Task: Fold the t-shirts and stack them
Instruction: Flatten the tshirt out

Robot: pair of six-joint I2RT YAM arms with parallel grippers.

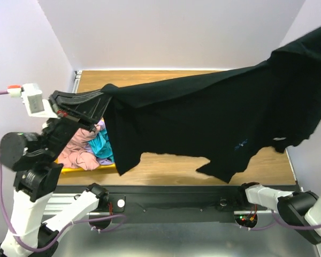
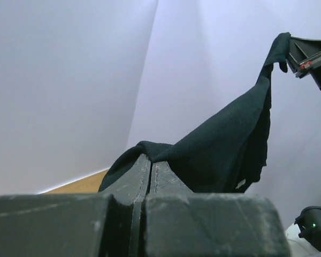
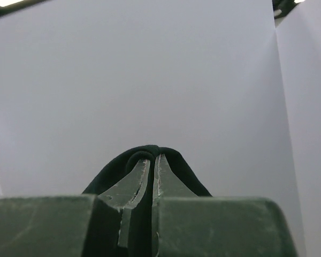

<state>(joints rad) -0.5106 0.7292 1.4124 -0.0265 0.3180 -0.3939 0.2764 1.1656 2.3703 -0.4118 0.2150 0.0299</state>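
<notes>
Lettering is hard to find from the top camera: the only mark is a small blue logo (image 1: pixel 241 143) on the chest of the black t-shirt (image 1: pixel 203 112), too small for me to read. The shirt hangs in the air above the wooden table (image 1: pixel 166 170), stretched between my two arms with its long axis running left to right and climbing toward the upper right corner, where it leaves the frame. Its loose lower edge droops toward the near edge of the table. My left gripper (image 1: pixel 102 99) is clenched on the shirt's left end. Below it sits the yellow bin (image 1: pixel 85 169), holding a dusty-pink tee (image 1: pixel 77 151), a teal tee (image 1: pixel 101 143) and a lavender tee (image 1: pixel 104 160) in a heap; the hanging black cloth covers the bin's right side. From my left wrist, my fingers (image 2: pixel 139 176) are pressed together with a fold of black cloth pinched at their tips, and the shirt rises away to the upper right, where my right gripper (image 2: pixel 293 47) holds its far end against the pale wall. From my right wrist, the tips are closed on a rounded fold of the same black cloth, which wraps over both fingers and falls behind them; only bare wall lies beyond.
</notes>
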